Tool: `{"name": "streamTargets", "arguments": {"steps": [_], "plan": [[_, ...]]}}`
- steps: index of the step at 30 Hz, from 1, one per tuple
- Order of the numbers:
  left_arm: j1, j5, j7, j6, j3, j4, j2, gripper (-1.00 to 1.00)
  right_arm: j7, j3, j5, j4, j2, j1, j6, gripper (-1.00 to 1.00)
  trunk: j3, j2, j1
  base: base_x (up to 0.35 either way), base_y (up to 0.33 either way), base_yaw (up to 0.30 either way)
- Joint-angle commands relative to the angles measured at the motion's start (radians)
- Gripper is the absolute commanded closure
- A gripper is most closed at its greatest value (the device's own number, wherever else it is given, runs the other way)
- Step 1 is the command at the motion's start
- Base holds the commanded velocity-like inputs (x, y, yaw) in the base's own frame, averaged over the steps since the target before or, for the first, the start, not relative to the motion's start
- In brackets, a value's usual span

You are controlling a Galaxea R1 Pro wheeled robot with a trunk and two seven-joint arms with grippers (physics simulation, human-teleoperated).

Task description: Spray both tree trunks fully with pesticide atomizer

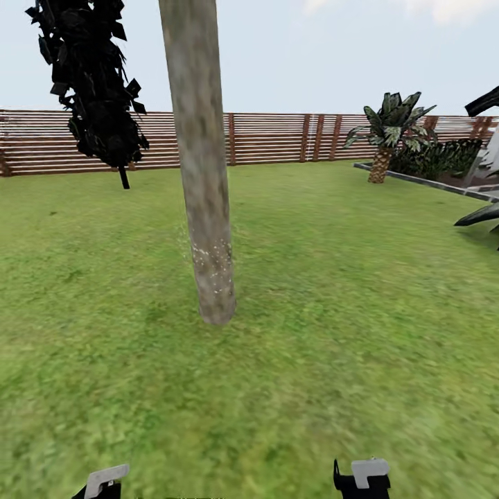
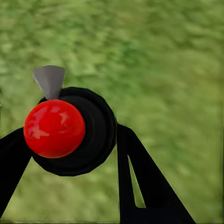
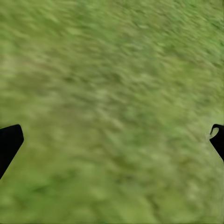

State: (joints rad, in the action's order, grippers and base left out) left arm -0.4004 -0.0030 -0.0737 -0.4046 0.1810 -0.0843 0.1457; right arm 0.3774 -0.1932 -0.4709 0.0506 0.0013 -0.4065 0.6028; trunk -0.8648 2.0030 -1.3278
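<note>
Left claw [image 2: 70,154] closed on the pesticide atomizer [image 2: 70,130]: black fingers [image 2: 140,186] pressed against its round black body from both sides, glossy red ball and small grey nozzle tab facing the camera, blurred green floor [image 2: 177,70] behind. In the head view, left claw [image 1: 104,482] at about 7 o'clock along the lower edge, just a pale grey tip on black.

Right claw [image 3: 112,140] spread wide, holding nothing: 2 black fingertips [image 3: 9,142] at opposite edges of the wrist picture, grass between. In the head view, right claw [image 1: 364,478] at about 5 o'clock, grey tip on black.

Further out, 1 tree trunk [image 1: 201,159], thick, mottled beige-grey, rising from the grass slightly left of centre and leaning a little toward 11 o'clock, top cut off by the frame. Fine pale specks scattered over its lower part, near the base.

Beyond, at 10 o'clock, a black-foliaged narrow tree [image 1: 93,83] on a thin stem. Across the back, a brown slatted fence [image 1: 277,138]. At 2 o'clock, a spiky palm-like plant [image 1: 388,132] beside a low dark hedge [image 1: 443,159].
</note>
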Motion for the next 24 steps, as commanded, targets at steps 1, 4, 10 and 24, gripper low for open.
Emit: {"name": "streamTargets", "arguments": {"steps": [1,4,10,24], "plan": [[0.000,0.001,0.000,0.000,0.000,0.000,-0.001,1.00,0.000,0.000,0.000,0.000,0.000,0.000,0.000,-1.00,0.000,0.000,0.000,0.000,-0.273,0.279],[0.000,-0.005,0.000,0.001,-0.001,0.000,0.000,1.00,0.000,0.000,0.001,0.000,0.000,0.000,0.000,-1.00,0.000,0.000,0.000,0.000,-0.166,0.280],[0.000,-0.011,0.009,0.005,-0.010,0.006,-0.022,1.00,0.000,0.000,0.000,0.000,0.000,0.000,0.000,-1.00,0.000,0.000,0.000,0.000,-0.013,0.280],[0.092,-0.012,0.002,-0.250,-0.009,0.060,-0.048,1.00,0.000,0.000,0.000,0.000,0.000,0.000,-0.001,-1.00,0.000,0.000,0.000,0.000,0.000,0.280]]}}
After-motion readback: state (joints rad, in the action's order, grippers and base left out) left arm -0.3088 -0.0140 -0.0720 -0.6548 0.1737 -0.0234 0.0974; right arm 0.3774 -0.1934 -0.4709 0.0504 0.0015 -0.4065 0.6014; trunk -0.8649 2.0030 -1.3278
